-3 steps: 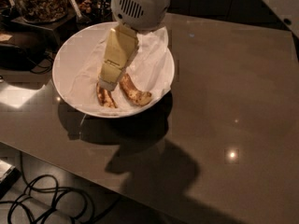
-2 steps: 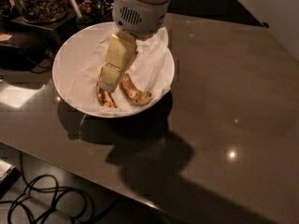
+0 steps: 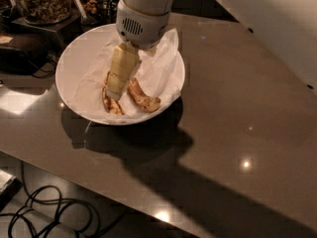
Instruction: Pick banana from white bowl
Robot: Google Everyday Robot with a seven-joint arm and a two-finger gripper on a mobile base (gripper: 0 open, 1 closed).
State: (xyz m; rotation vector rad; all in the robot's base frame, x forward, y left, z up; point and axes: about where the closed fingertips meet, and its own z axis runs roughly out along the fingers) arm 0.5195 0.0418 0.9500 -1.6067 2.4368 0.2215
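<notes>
Hanging pincer [image 3: 115, 93] just beside banana [image 3: 143, 99]

I can read no text, label, brand or number anywhere here. The gripper [image 3: 115, 92] reaches down into the white bowl [image 3: 74, 63], and neither of them carries any lettering I can make out, nor does the surface [image 3: 237, 108] around them.

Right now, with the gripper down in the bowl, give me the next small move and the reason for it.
Probably nudge the gripper slightly toward the picture's right, then lower it over the speckled banana. Its tip hangs inside the white bowl between the two fruits, closer to the slimmer dark-streaked banana, which is the wrong one. Both lie in the bowl, unlifted.
</notes>
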